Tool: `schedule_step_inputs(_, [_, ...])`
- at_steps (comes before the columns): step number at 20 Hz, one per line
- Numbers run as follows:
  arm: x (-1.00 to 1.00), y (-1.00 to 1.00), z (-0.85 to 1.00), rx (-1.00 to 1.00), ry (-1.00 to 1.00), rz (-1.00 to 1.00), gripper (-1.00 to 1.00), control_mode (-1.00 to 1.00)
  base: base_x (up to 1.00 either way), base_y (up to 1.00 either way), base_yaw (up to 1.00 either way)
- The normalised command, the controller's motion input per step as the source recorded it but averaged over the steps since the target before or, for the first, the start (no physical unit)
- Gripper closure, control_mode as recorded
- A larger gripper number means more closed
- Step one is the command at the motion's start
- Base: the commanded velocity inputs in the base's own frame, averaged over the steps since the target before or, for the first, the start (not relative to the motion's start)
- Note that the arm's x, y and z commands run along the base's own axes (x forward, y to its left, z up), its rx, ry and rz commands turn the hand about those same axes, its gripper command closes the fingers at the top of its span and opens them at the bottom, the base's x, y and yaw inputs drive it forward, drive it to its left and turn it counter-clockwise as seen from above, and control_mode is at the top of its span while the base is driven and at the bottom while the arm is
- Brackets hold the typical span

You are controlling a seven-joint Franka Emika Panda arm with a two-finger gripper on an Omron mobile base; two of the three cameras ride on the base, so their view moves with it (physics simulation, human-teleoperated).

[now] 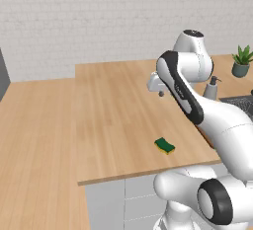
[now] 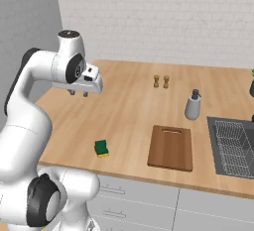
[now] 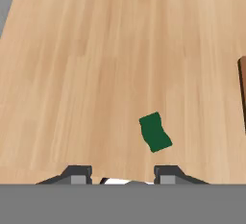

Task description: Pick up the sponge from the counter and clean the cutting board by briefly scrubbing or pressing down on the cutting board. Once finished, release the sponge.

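Observation:
The sponge [image 2: 101,148] lies green side up on the light wood counter [image 2: 129,106], close to its front edge, and appears again as sponge [image 1: 164,145] and sponge [image 3: 154,131]. The dark reddish-brown cutting board [image 2: 171,147] lies flat to the sponge's right, a gap of bare counter between them; its edge [image 3: 242,83] cuts into the hand view at the right. My gripper [image 2: 79,93] hangs high above the counter, behind and to the left of the sponge, open and holding nothing. In the hand view the gripper [image 3: 122,175] has its fingertips [image 3: 79,174] wide apart.
Two small wooden shakers [image 2: 161,81] stand at the back of the counter. A grey soap dispenser [image 2: 193,105] stands behind the board, beside a sink with a wire rack [image 2: 233,145]. A potted plant [image 1: 242,61] sits at the far right.

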Motion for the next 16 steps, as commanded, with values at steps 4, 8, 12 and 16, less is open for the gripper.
schedule_step_inputs(4, [-0.19, 0.00, -0.06, 0.00, -0.01, 0.00, -1.00, -1.00, 0.00, 0.00, 0.00])
schedule_step_inputs(8, [-0.48, 0.00, -0.47, -0.06, 0.19, 0.00, -1.00, -1.00, 0.00, 0.00, 0.00])
schedule_step_inputs(12, [-0.52, 0.00, -0.48, -0.06, 0.18, 0.00, -1.00, -1.00, 0.00, 0.00, 0.00])
schedule_step_inputs(16, [-0.24, -0.13, -0.61, -0.02, 0.06, 0.00, -1.00, -1.00, 0.00, 0.00, 0.00])
